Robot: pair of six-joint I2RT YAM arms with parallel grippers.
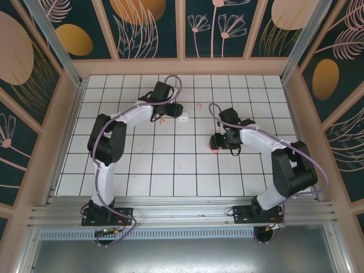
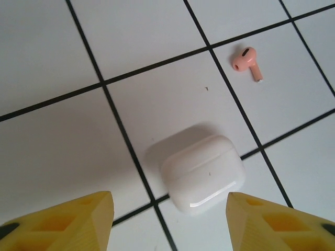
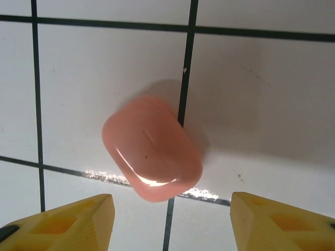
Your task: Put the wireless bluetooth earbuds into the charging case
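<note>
Nearby, pink earbud; white case

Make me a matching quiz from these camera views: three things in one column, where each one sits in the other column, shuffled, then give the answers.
Things:
1. white case
2. pink case
3. pink earbud

Places:
a. inside one tile, touching no grid line
b. closed, just ahead of the open right gripper
c. closed, just ahead of the open left gripper

Pairs: 1-c, 2-b, 3-a
</note>
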